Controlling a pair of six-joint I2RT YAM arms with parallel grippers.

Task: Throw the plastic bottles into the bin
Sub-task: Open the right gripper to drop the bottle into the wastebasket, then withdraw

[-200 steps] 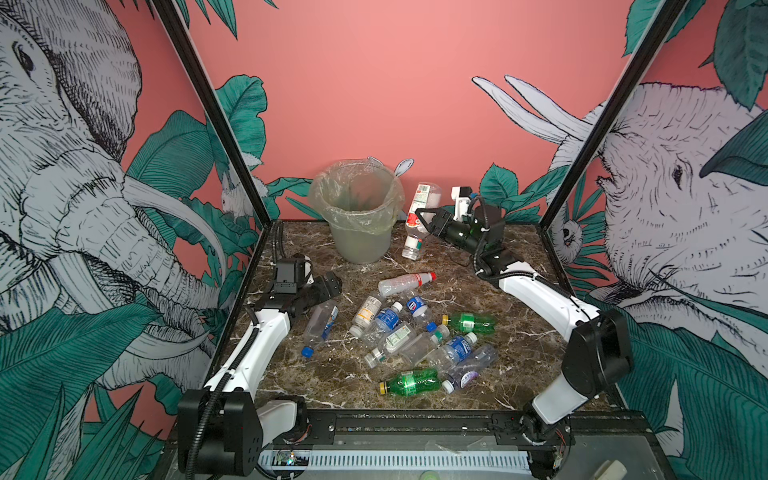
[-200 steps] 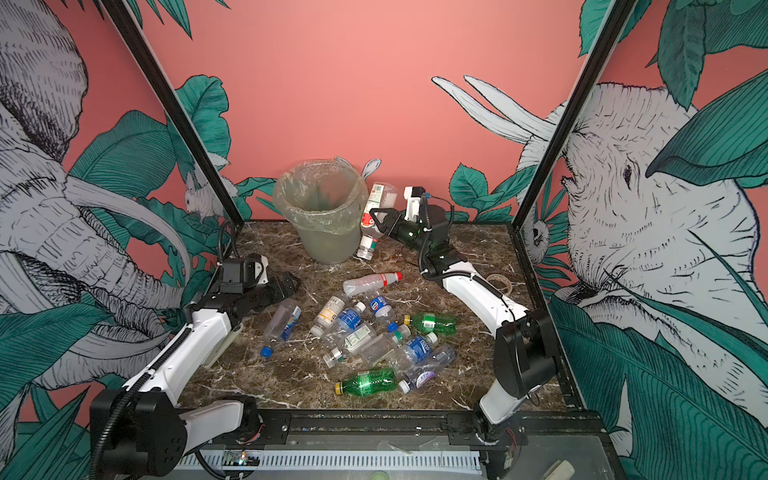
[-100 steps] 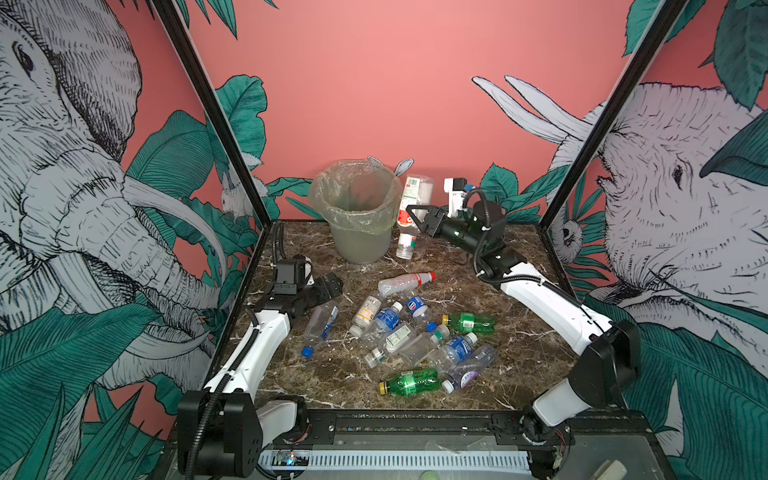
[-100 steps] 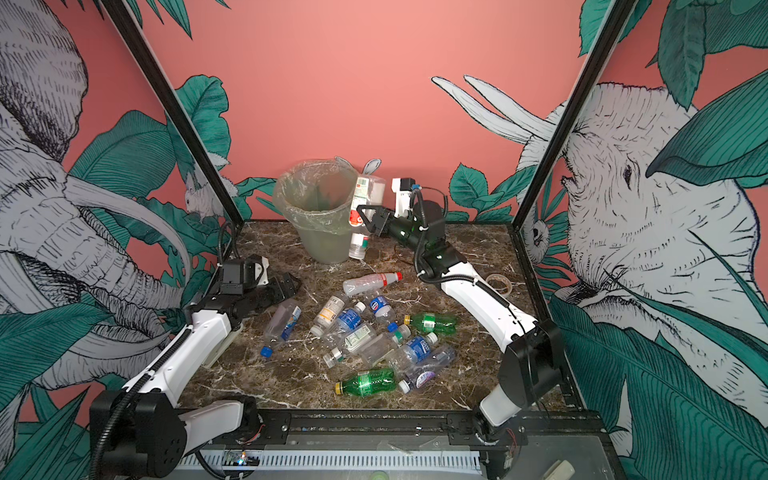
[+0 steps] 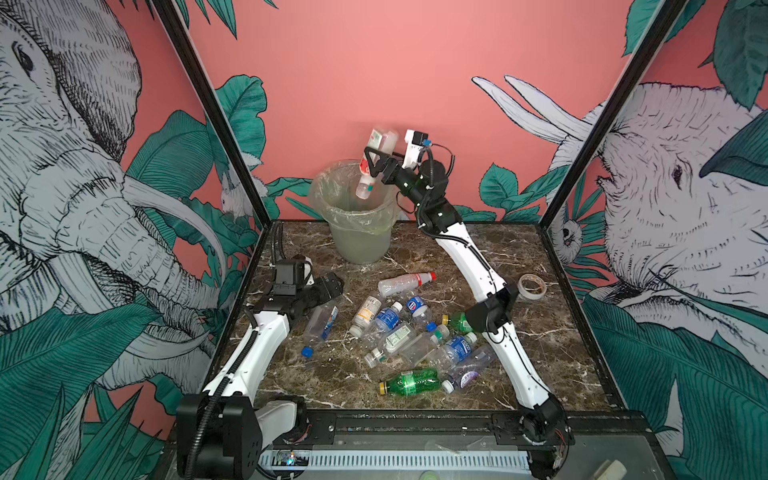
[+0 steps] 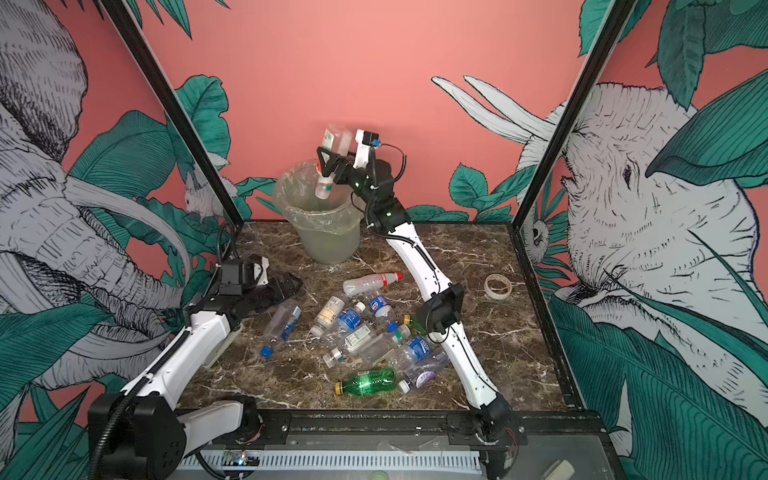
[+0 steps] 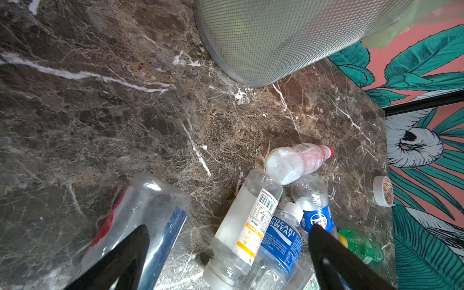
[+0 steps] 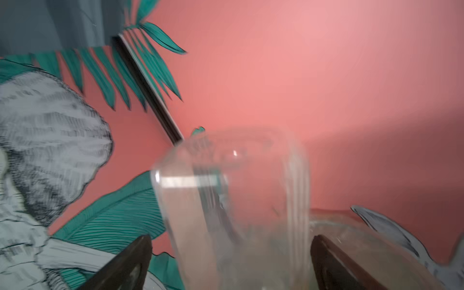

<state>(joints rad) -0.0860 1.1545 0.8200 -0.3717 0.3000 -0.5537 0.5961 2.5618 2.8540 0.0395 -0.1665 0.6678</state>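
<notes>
With the right gripper (image 5: 374, 162) spread wide and the clear bottle (image 5: 380, 142) apparently loose between its jaws, tilted cap-down over the bin (image 5: 357, 237) at the desk's (image 5: 519, 249) far edge, the cap may clip the rim and the bottle topple outside; the left gripper (image 7: 229, 227) hovers spread near the left edge.

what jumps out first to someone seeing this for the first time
The loud pink elephant-and-leaf mural wraps the cell on three sides. At the back, the right tool has its jaws spread around a blurred clear bottle, neck down over the lined bin. A heap of bottles litters the marble table in the middle.
</notes>
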